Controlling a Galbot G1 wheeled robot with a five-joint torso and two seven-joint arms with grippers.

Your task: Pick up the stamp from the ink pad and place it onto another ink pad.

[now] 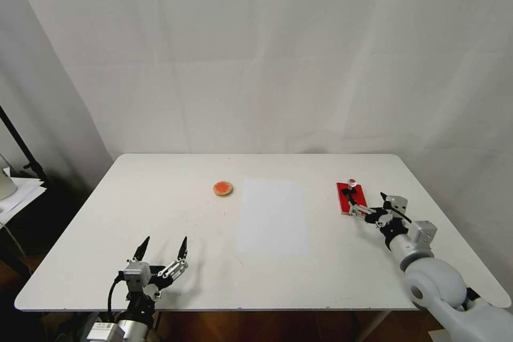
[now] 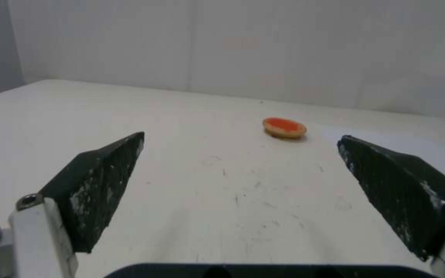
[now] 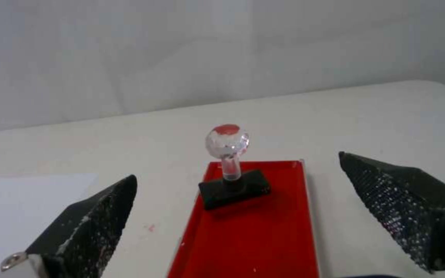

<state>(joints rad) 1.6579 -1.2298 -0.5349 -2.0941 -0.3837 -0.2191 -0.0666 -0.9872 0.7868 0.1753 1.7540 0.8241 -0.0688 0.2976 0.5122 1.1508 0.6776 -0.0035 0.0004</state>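
The stamp, with a black base and a clear round knob, stands upright on the far end of the flat red ink pad at the table's right. My right gripper is open just short of it, low over the pad's near end. In the right wrist view the stamp rises from the red ink pad ahead of the two spread fingers, untouched. The round orange-red ink pad lies left of centre. My left gripper waits open near the front edge, facing that round pad.
A white paper sheet lies flat between the two pads. The white table ends close behind my arms at the front. A dark stand and loose papers sit off the table's left side.
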